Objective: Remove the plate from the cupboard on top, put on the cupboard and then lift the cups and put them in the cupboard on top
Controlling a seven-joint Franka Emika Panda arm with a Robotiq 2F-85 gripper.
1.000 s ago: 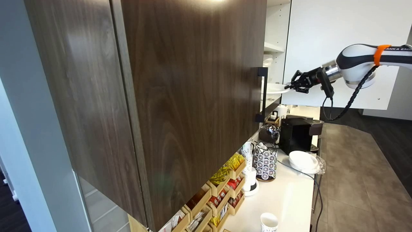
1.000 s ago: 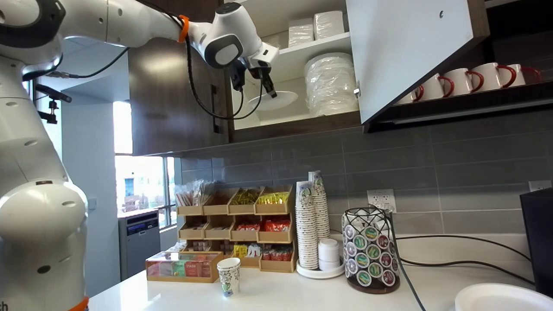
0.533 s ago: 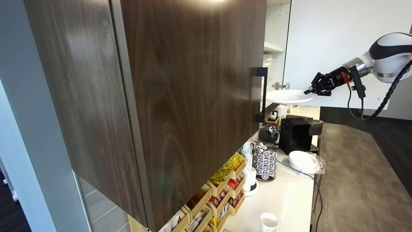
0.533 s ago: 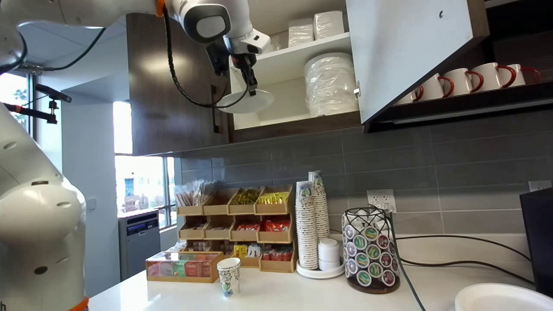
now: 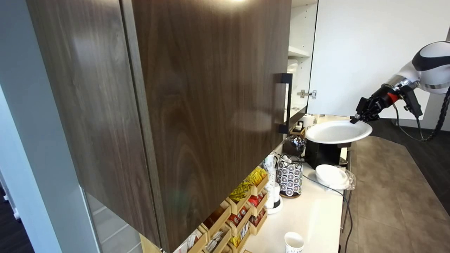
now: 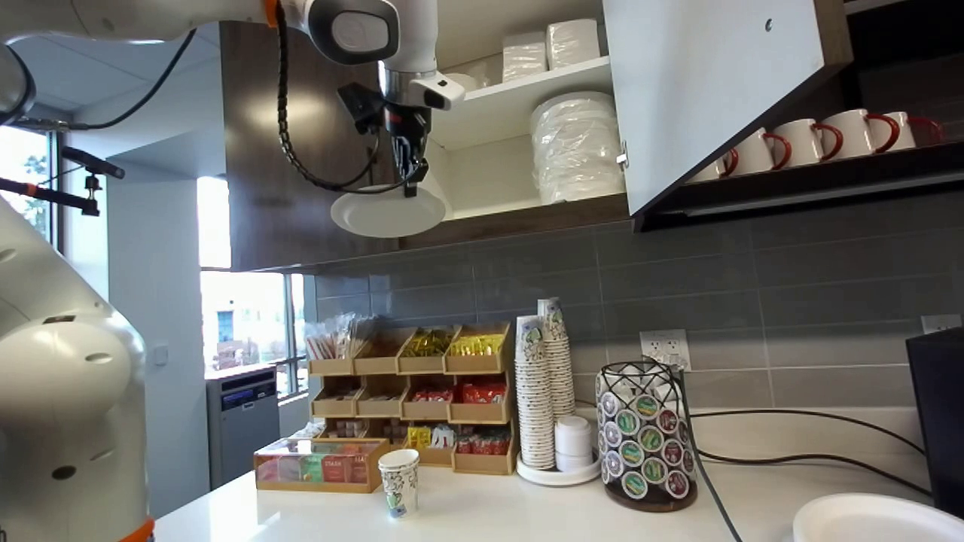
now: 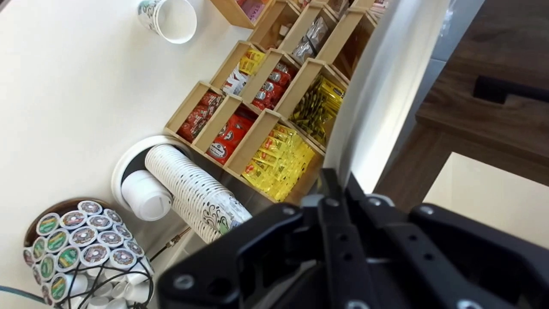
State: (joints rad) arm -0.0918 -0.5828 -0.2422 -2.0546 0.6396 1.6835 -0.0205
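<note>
Hanging outside the open cupboard (image 6: 542, 216), high above the counter (image 6: 467, 516), it's the plate (image 5: 338, 133), rim clamped in the gripper (image 5: 354, 119), nearly all of it jutting out beyond the grip! So it's the far edge, I'd judge, that wants room on any descent; down on that counter, paper cups (image 6: 400, 485) stand upright

Has the plate (image 5: 337, 133) by its rim between the fingers (image 7: 329, 184), before the open cupboard (image 6: 520, 220) and above the tabletop (image 6: 542, 518). Has, inside the cupboard, a stack (image 6: 576, 150) at bottom right and packs (image 6: 572, 44) on the shelf (image 6: 542, 86) above. Carries on the tabletop, left to right in an exterior view, box (image 6: 320, 467), nested cups (image 6: 399, 485), cup towers (image 6: 536, 399), pod holder (image 6: 649, 436) and dishes (image 6: 877, 519). Has the packet rack (image 6: 425, 410) behind box and cups, mugs (image 6: 798, 144) on a ledge (image 6: 828, 175) right of the cupboard.
</note>
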